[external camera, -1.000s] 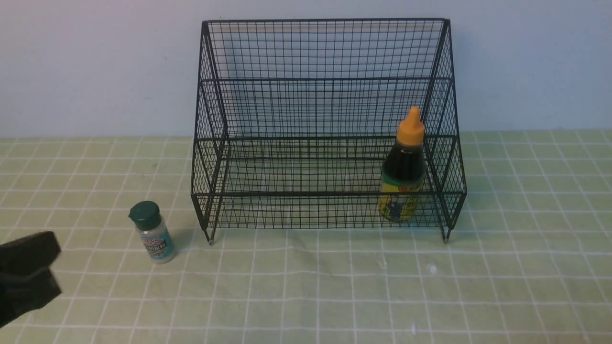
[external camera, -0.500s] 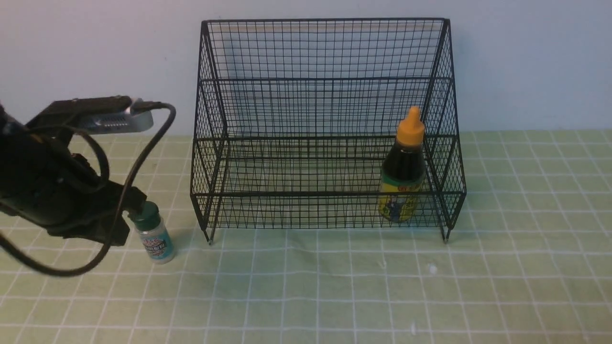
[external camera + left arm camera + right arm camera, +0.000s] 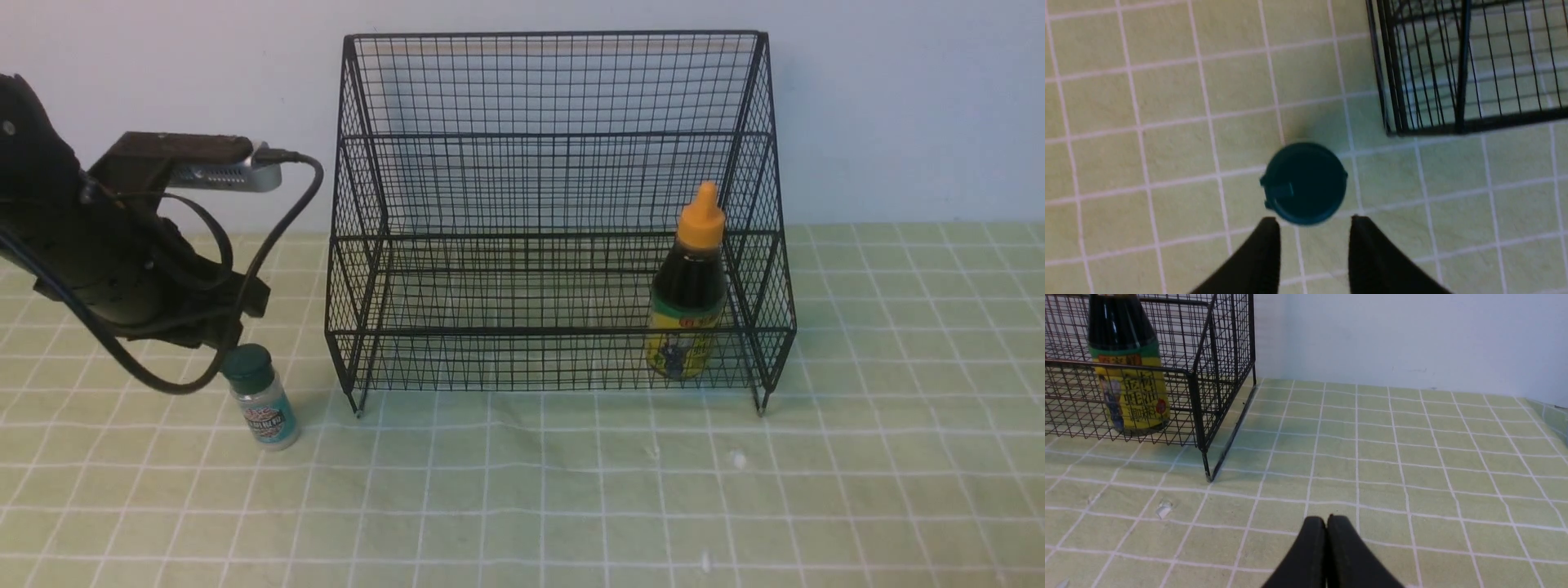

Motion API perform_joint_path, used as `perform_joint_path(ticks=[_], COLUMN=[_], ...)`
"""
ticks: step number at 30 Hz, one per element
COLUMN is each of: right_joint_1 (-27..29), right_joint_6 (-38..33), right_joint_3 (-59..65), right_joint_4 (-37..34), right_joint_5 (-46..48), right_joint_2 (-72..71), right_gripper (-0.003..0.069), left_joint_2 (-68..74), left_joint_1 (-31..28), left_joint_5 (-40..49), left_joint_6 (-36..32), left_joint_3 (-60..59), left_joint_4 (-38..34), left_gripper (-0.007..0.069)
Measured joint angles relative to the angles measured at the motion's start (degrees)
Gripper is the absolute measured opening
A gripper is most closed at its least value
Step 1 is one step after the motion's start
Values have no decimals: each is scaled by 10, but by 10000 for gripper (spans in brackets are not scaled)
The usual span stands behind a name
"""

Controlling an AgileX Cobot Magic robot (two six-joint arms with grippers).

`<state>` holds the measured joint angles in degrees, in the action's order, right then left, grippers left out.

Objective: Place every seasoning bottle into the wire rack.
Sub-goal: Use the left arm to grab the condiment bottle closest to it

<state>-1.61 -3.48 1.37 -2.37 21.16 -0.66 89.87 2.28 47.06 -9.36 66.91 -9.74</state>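
Note:
The small clear shaker (image 3: 261,396) with dark green cap and teal label stands on the cloth, left of the wire rack (image 3: 555,131). My left gripper (image 3: 233,327) hovers just above and behind its cap. In the left wrist view the gripper (image 3: 1312,222) is open and empty, and the cap (image 3: 1304,183) lies just beyond the fingertips, not between them. The dark-sauce bottle (image 3: 687,286) with orange nozzle stands upright at the right end of the rack's lowest level, also in the right wrist view (image 3: 1126,375). My right gripper (image 3: 1326,520) is shut and empty, low over the cloth right of the rack.
A green checked cloth (image 3: 571,490) covers the table, and a pale wall stands behind the rack. The rack's corner (image 3: 1461,81) is close beside the shaker. Small white specks (image 3: 1163,508) lie on the cloth near the rack's right front leg (image 3: 1207,475).
My left arm has swung in from the lower left, and lowered toward the shaker's cap, and now hovers above it. The shaker and sauce bottle have not moved.

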Motion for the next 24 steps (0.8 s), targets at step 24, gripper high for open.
perform_joint_path(ticks=[24], right_joint_1=[0], right_joint_6=[9], right_joint_3=[0], right_joint_4=[0], right_joint_5=[1], right_joint_2=[0], right_gripper=[-15], left_joint_2=[100], left_joint_1=[0], left_joint_5=[-2], left_joint_6=[-59], left_joint_3=[6], left_joint_4=[13], left_gripper=[341])
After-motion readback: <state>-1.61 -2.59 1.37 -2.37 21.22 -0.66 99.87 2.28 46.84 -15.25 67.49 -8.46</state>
